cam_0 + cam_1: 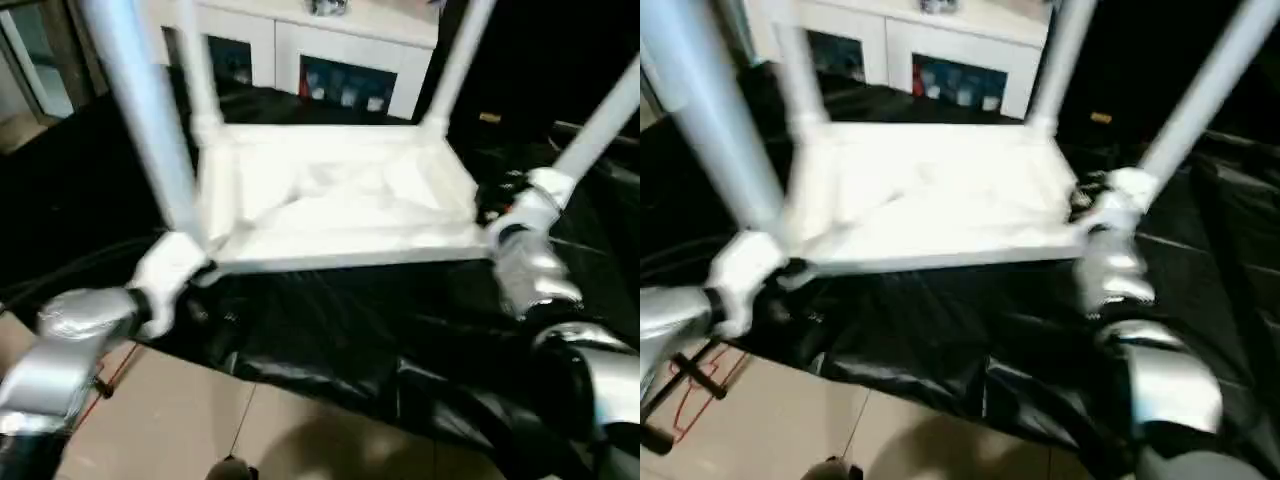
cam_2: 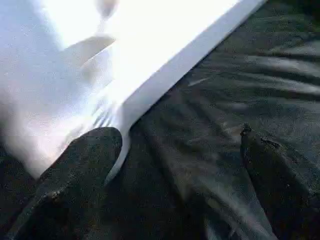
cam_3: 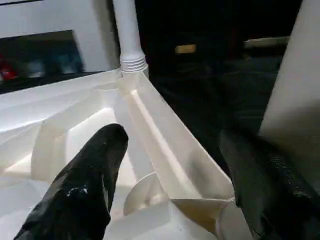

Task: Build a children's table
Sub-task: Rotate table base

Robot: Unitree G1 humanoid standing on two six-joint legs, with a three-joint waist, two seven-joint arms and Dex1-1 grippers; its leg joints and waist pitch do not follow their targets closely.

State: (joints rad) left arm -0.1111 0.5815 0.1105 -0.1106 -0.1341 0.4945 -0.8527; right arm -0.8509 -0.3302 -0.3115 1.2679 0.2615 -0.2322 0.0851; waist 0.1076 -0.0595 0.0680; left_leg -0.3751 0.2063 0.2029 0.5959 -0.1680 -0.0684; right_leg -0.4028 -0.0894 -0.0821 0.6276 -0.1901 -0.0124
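Stage: As all four legs stand up from the corner sockets, the assembly itself looks finished; the step in hand is, I judge, getting hold of the table to turn it over.
Children's table: upside down on the black sheet, ribbed underside facing up, in front of the white cabinet.
Legs: near-left leg and near-right leg rise at the front corners, the far two at the back corners.
Left gripper: at the near-left corner; its fingers are spread apart, one touching the table's edge, the other over the sheet, holding nothing.
Right gripper: at the near-right corner; fingers wide open, one inside the ribbed underside, one outside the rim, which lies between them; probably not yet pressing, though the view is blurred.
Next move: both grippers must close on the rim firmly and evenly, then lift together so that the table does not twist or slip on the sheet.
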